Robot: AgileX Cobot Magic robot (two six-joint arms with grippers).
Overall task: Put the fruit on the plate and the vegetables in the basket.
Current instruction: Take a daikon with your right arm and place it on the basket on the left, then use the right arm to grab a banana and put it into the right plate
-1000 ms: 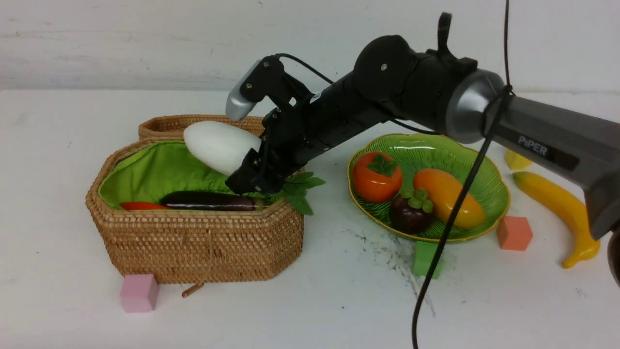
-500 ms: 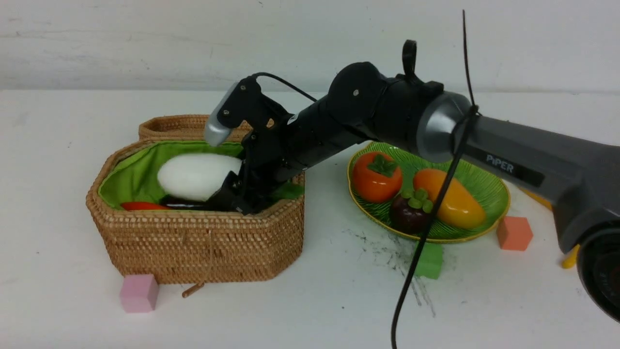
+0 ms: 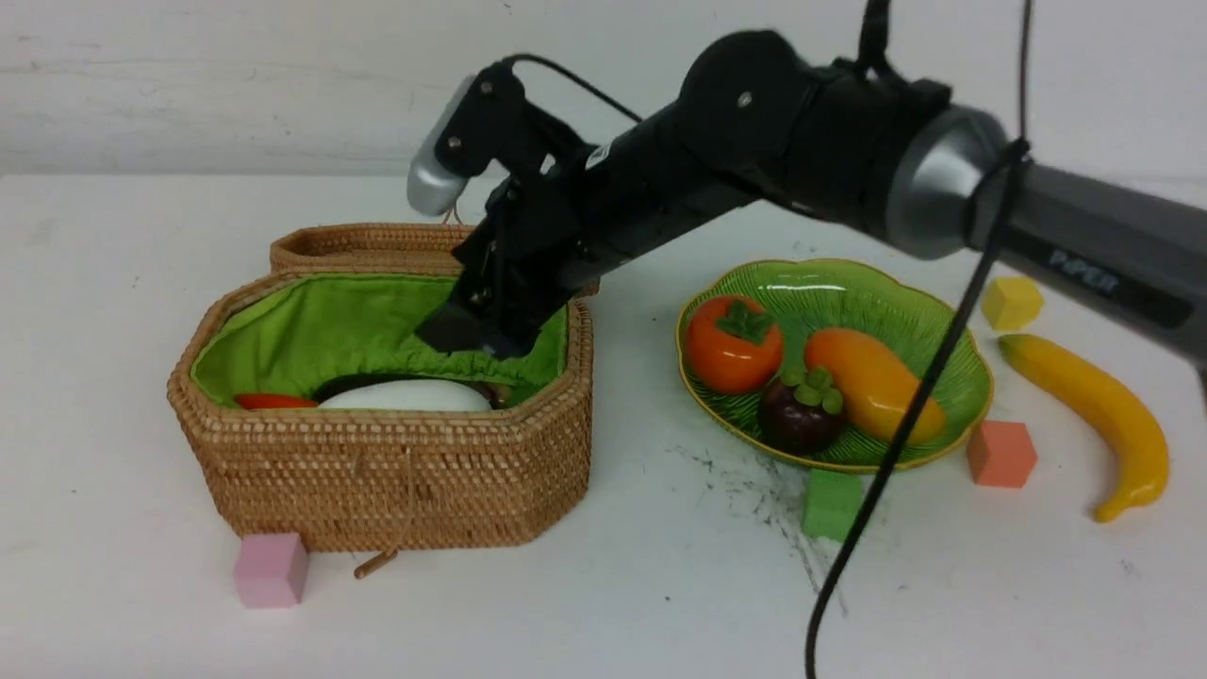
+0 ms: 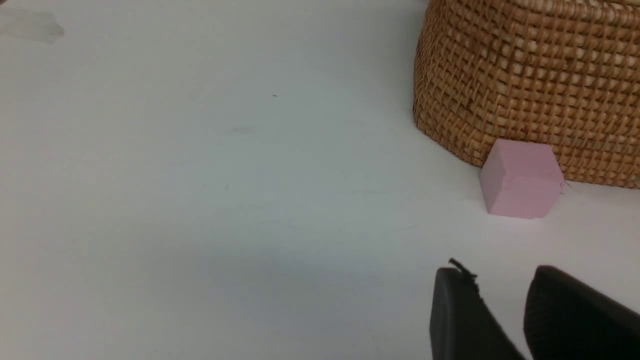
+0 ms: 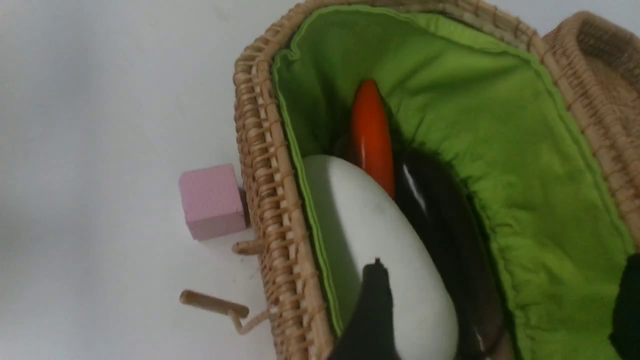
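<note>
The wicker basket with green lining holds the white radish, the dark eggplant and the red-orange pepper. My right gripper hangs open just above the basket's right end, apart from the radish; its jaws stand wide with nothing between them. The green plate carries the persimmon, mango and mangosteen. The banana lies on the table right of the plate. My left gripper is low over bare table near the basket's corner, slightly open and empty.
A pink cube sits against the basket's front left corner. Green, orange and yellow cubes ring the plate. The woven lid lies open behind the basket. A black cable dangles in front of the plate.
The right gripper carried the radish down into the basket, let it go, and has lifted away open. The radish now lies beside the eggplant.
</note>
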